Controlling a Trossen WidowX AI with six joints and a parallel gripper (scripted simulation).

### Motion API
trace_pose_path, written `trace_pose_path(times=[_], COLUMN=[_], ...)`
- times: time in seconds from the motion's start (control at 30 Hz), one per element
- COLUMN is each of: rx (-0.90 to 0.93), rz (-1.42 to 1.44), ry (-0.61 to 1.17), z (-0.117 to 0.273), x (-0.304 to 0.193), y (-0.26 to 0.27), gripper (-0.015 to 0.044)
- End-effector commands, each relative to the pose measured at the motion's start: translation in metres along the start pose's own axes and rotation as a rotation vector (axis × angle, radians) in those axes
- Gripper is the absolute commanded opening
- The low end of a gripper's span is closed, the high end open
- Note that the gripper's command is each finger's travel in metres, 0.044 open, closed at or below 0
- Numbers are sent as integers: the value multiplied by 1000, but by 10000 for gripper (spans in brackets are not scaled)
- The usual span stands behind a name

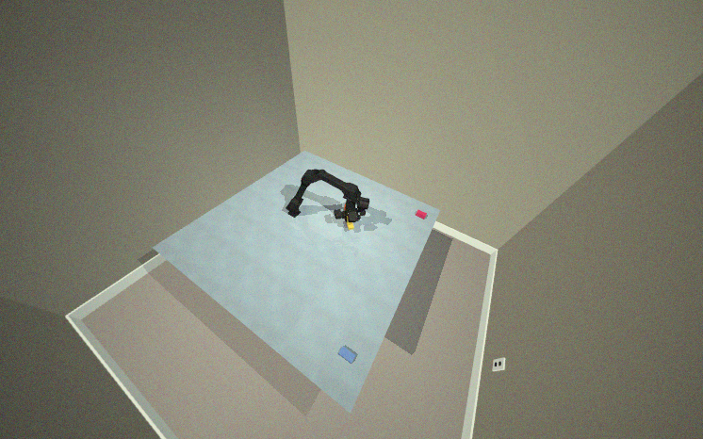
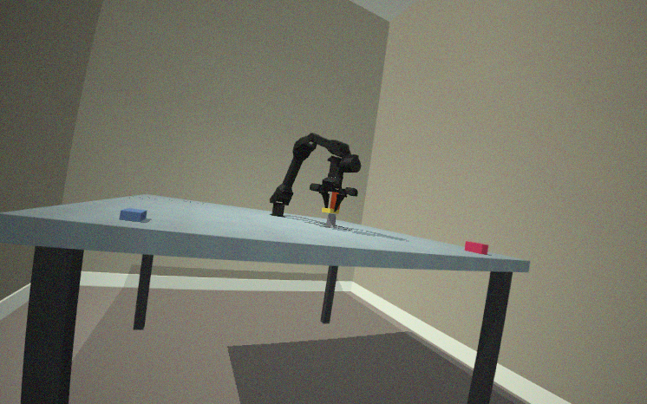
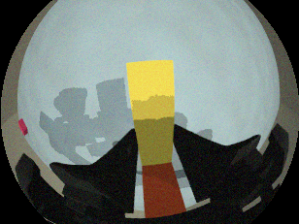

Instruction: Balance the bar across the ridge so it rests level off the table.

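The bar (image 1: pixel 351 225) (image 2: pixel 325 211) (image 3: pixel 150 79) has a yellow length, with an orange-red part (image 2: pixel 335 198) (image 3: pixel 162 188) between the fingers. My gripper (image 2: pixel 331 208) (image 3: pixel 153 130) points down and is shut on the bar. A narrow grey upright piece (image 2: pixel 330 220), which looks like the ridge, stands on the table (image 1: pixel 283 284) (image 2: pixel 225 231) directly under the bar in the exterior view. The bar looks steeply tilted there, above the table top. Whether it presses on the ridge cannot be told. The fingers hide part of the bar, and the ridge is hidden in the top view.
A crimson block (image 1: pixel 420 214) (image 2: pixel 475 247) (image 3: pixel 22 127) lies near a table corner. A blue block (image 1: pixel 347 354) (image 2: pixel 133 214) lies near another corner, far from the arm. Shadows of the arm fall on the table around the bar.
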State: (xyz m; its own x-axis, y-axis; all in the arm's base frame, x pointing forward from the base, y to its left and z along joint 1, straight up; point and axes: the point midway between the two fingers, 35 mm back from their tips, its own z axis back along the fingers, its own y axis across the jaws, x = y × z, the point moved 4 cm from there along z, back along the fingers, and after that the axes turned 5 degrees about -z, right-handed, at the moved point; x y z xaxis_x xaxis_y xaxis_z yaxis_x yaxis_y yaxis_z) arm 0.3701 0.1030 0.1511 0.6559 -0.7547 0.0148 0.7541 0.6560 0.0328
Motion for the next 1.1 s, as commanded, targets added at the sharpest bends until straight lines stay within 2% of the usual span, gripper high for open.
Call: trace_pose_path(times=[0.0, 0.73, 0.93, 1.07], rx=[0, 0, 0, 0], rz=[0, 0, 0, 0], ry=[0, 0, 0, 0], z=[0, 0, 0, 0], x=[0, 0, 0, 0], y=[0, 0, 0, 0], gripper=[0, 0, 157, 167])
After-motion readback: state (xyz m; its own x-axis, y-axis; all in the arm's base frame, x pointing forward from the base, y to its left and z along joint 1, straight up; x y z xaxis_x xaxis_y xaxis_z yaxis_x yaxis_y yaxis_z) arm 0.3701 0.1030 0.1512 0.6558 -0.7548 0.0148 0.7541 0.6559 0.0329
